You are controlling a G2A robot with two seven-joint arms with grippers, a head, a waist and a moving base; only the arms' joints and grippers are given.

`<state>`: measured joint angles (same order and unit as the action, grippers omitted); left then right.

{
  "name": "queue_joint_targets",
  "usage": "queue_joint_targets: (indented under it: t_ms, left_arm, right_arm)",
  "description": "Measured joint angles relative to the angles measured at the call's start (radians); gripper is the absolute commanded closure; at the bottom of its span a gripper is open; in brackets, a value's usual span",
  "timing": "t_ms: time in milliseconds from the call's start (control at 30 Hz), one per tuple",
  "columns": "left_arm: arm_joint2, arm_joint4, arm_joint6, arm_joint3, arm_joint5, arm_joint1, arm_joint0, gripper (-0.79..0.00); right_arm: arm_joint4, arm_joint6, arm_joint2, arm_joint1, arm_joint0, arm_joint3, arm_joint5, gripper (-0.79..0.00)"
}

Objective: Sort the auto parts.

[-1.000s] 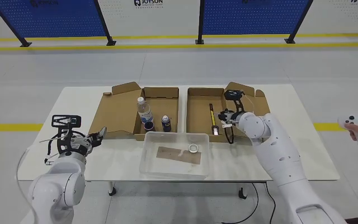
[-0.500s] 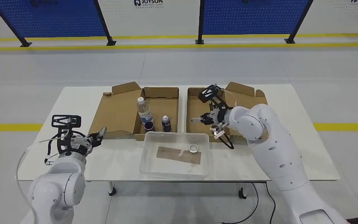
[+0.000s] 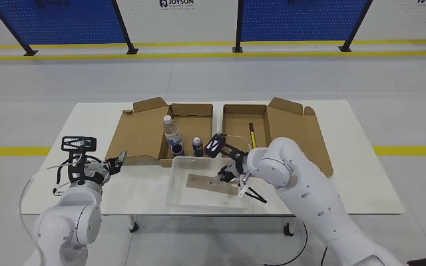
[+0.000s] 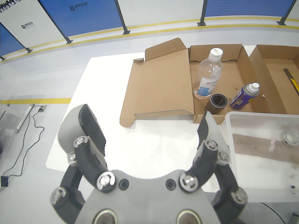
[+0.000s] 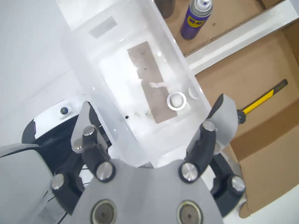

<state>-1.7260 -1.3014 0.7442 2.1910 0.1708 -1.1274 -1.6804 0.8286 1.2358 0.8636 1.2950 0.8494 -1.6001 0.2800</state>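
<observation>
A clear plastic bin (image 3: 172, 187) sits at the table's front middle with a metal ring (image 5: 176, 100) on its floor. My right gripper (image 3: 225, 174) hangs open over the bin's right part; in its wrist view (image 5: 155, 106) the fingers straddle the bin with nothing between them. The left cardboard box (image 3: 143, 136) holds a water bottle (image 3: 172, 130), a blue spray can (image 3: 198, 145) and a black cylinder (image 3: 178, 149). A yellow-handled tool (image 3: 251, 135) lies in the right box (image 3: 293, 133). My left gripper (image 3: 116, 161) is open and empty near the table's front left (image 4: 144, 115).
Both boxes have their flaps folded out flat on the table. The white table (image 3: 346, 173) has bare room at the right and along the front left. A brown patch (image 5: 149, 80) shows on the bin's floor.
My right arm swung from the right box, where it was at the tool, leftward and forward to above the clear bin. The left arm stayed still.
</observation>
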Motion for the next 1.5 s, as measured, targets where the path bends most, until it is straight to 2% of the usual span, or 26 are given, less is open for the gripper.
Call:
queue_joint_targets:
  t_ms: [267, 367, 533, 1133, 1500]
  left_arm:
    - [0.000, 0.000, 0.000, 0.000, 0.000, 0.000, 0.000, -0.785]
    - [0.000, 0.000, 0.000, 0.000, 0.000, 0.000, 0.000, -0.785]
    - [0.000, 0.000, 0.000, 0.000, 0.000, 0.000, 0.000, -0.785]
    - [0.000, 0.000, 0.000, 0.000, 0.000, 0.000, 0.000, -0.785]
    - [0.000, 0.000, 0.000, 0.000, 0.000, 0.000, 0.000, -0.785]
  right_arm:
    - [-0.048, -0.033, -0.116, 0.032, -0.042, 0.196, 0.044, -0.767]
    - [-0.060, -0.054, -0.145, 0.046, -0.065, 0.279, 0.053, -0.785]
    - [-0.039, -0.085, -0.192, 0.067, -0.105, 0.381, 0.056, -0.785]
    - [-0.110, -0.134, -0.299, 0.148, -0.204, 0.633, 0.122, -0.785]
    - [-0.159, -0.140, -0.342, 0.192, -0.237, 0.716, 0.170, -0.785]
